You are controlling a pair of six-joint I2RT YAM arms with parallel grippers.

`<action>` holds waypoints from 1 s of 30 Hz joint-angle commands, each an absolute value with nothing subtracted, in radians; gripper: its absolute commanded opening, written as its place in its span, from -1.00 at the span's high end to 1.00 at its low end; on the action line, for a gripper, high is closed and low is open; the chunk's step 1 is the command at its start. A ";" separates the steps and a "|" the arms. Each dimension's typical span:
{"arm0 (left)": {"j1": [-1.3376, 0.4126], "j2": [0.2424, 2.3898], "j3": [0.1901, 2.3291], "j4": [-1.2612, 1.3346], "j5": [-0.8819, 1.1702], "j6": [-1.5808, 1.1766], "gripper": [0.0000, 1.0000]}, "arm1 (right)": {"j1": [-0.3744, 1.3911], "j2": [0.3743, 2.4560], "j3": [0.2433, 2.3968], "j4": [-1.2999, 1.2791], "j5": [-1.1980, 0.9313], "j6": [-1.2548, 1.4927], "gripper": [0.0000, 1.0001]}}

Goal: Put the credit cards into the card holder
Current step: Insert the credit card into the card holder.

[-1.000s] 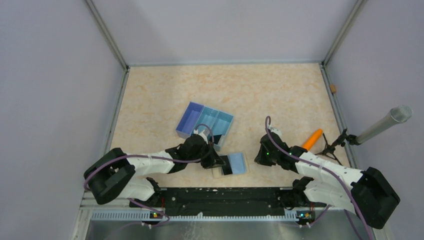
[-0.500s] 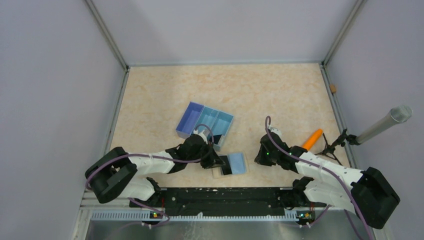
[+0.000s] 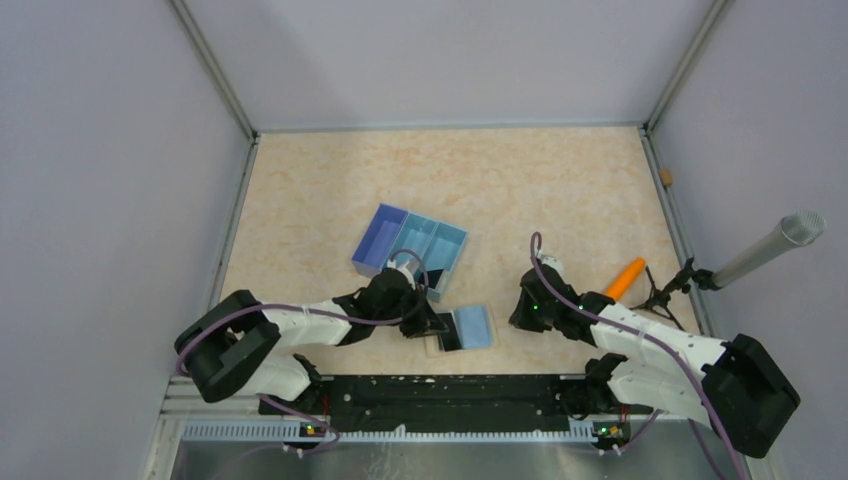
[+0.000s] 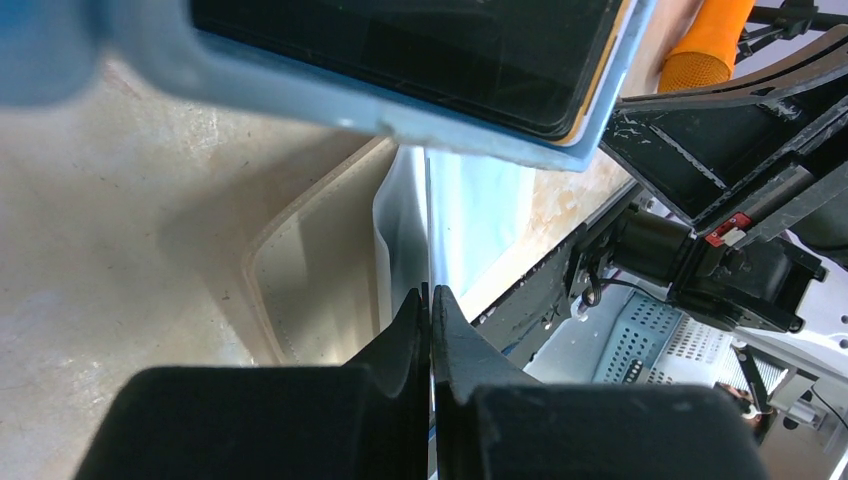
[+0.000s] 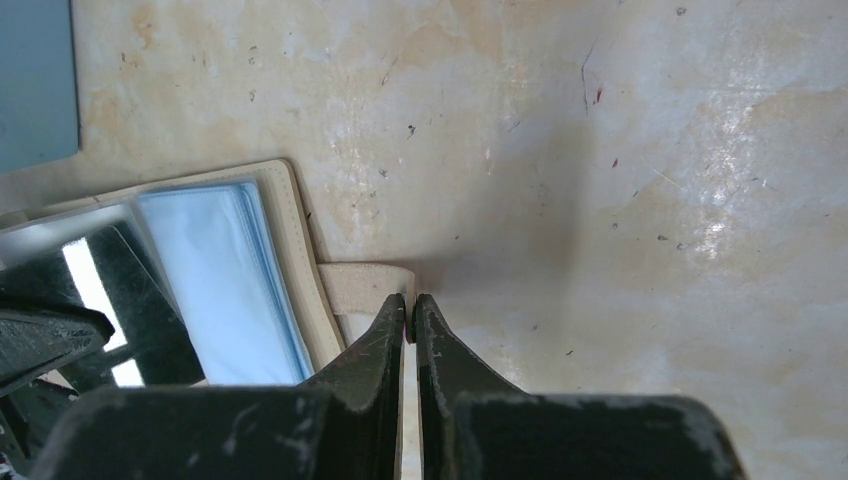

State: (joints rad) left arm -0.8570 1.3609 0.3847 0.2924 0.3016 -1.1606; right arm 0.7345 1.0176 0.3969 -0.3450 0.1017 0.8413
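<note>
A black credit card (image 3: 475,326) lies over the beige card holder (image 3: 433,348) near the table's front edge. My left gripper (image 3: 438,325) is shut on the card's left edge. In the left wrist view the card (image 4: 465,210) runs edge-on from the shut jaws of that gripper (image 4: 429,292), with the holder (image 4: 300,260) below it. My right gripper (image 3: 515,315) is shut on the holder's beige tab (image 5: 365,285). In the right wrist view this gripper (image 5: 410,300) pinches the tab, and light-blue cards (image 5: 220,270) sit inside the holder (image 5: 288,235).
A blue three-compartment tray (image 3: 410,245) stands just behind the left gripper and fills the top of the left wrist view (image 4: 300,85). An orange object (image 3: 626,277) and a grey cylinder on a small stand (image 3: 770,248) are at the right edge.
The left gripper and its card have barely moved. The right arm has not moved.
</note>
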 commanded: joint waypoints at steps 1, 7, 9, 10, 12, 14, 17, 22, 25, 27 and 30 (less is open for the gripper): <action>-0.851 1.376 0.394 0.357 0.325 -1.151 1.00 | 0.726 1.017 0.396 -0.346 0.100 0.848 1.00; -0.849 1.371 0.394 0.383 0.342 -1.166 1.00 | 0.727 1.016 0.394 -0.346 0.098 0.848 1.00; -0.846 1.365 0.393 0.383 0.347 -1.167 1.00 | 0.727 1.017 0.393 -0.346 0.098 0.848 1.00; -0.844 1.361 0.393 0.380 0.347 -1.166 1.00 | 0.727 1.016 0.394 -0.345 0.097 0.848 1.00; -0.841 1.358 0.394 0.375 0.347 -1.164 1.00 | 0.727 1.015 0.394 -0.346 0.097 0.848 1.00; -0.838 1.356 0.393 0.373 0.348 -1.164 1.00 | 0.727 1.016 0.395 -0.347 0.097 0.847 1.00; -0.836 1.359 0.393 0.374 0.350 -1.164 1.00 | 0.726 1.016 0.396 -0.347 0.097 0.848 1.00; -0.836 1.374 0.393 0.395 0.361 -1.169 1.00 | 0.726 1.016 0.394 -0.350 0.098 0.849 1.00; -0.836 1.383 0.394 0.404 0.368 -1.169 1.00 | 0.726 1.016 0.393 -0.351 0.098 0.850 1.00; -0.836 1.389 0.391 0.413 0.371 -1.170 1.00 | 0.726 1.017 0.393 -0.350 0.098 0.849 1.00; -0.836 1.399 0.391 0.411 0.371 -1.169 1.00 | 0.727 1.018 0.393 -0.352 0.099 0.849 1.00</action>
